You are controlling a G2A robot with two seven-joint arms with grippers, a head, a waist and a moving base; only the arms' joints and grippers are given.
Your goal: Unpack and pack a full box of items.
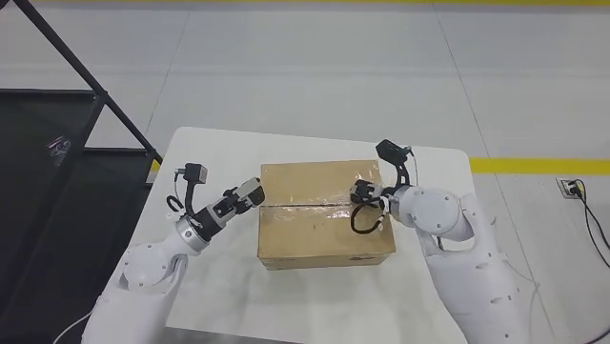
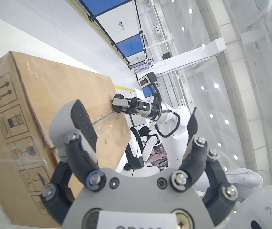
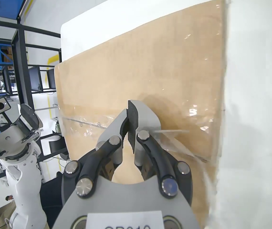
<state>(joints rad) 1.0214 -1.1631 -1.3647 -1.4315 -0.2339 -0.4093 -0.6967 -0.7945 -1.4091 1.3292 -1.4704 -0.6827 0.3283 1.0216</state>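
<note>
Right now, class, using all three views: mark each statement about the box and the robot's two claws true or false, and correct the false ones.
1. The cardboard box has its top flaps closed. True.
2. The left claw is shut. False: it is open, beside one end of the box.
3. The right claw is shut, at the other end of the box, by the taped seam. True.
4. The box stands on the floor. False: it stands on the white table.
</note>
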